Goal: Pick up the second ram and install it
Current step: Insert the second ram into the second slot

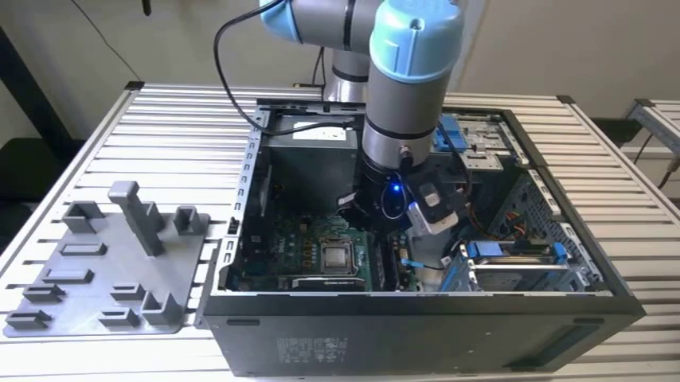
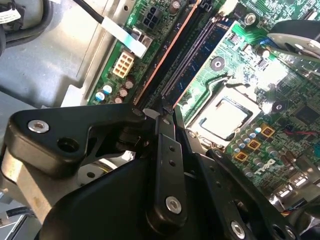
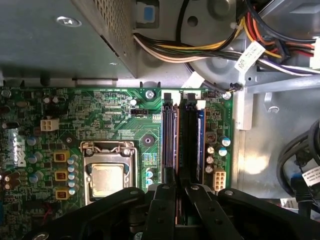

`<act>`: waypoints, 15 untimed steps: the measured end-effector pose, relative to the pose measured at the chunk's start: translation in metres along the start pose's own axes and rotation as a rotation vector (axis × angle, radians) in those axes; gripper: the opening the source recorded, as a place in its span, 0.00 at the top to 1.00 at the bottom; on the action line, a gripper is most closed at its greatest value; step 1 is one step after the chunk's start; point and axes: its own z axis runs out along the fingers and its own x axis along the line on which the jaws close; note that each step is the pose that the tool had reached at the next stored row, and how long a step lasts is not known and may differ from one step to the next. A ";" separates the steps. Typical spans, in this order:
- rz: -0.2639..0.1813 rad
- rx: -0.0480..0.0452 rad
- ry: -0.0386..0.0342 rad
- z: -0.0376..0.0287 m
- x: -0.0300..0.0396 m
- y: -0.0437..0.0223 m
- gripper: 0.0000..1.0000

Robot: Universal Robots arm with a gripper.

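Note:
My gripper point(image 2: 167, 111) point(image 3: 182, 192) is down inside the open computer case point(image 1: 425, 322), over the memory sockets of the green motherboard point(image 1: 302, 239). Its fingers point(image 2: 165, 150) are drawn together on the near end of the second ram point(image 2: 177, 55) point(image 3: 187, 135), a long dark stick standing on edge in a socket. A second dark stick point(image 3: 169, 135) stands in the neighbouring socket, away from the processor. In the exterior view the arm's wrist point(image 1: 399, 199) hides the fingertips and part of the sockets.
The silver processor point(image 3: 107, 180) point(image 2: 222, 112) lies beside the sockets. Cable bundles point(image 3: 210, 45) and the power supply box point(image 3: 55, 35) crowd the case's far end. A grey tray point(image 1: 95, 270) with upright blocks sits on the slatted table at the exterior view's left.

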 end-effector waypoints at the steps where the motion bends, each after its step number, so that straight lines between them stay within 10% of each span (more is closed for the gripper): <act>1: 0.000 0.0000 0.0000 0.0000 0.0000 0.0000 0.86; 15: 0.000 -0.0013 0.0001 0.0009 0.0001 0.0004 0.86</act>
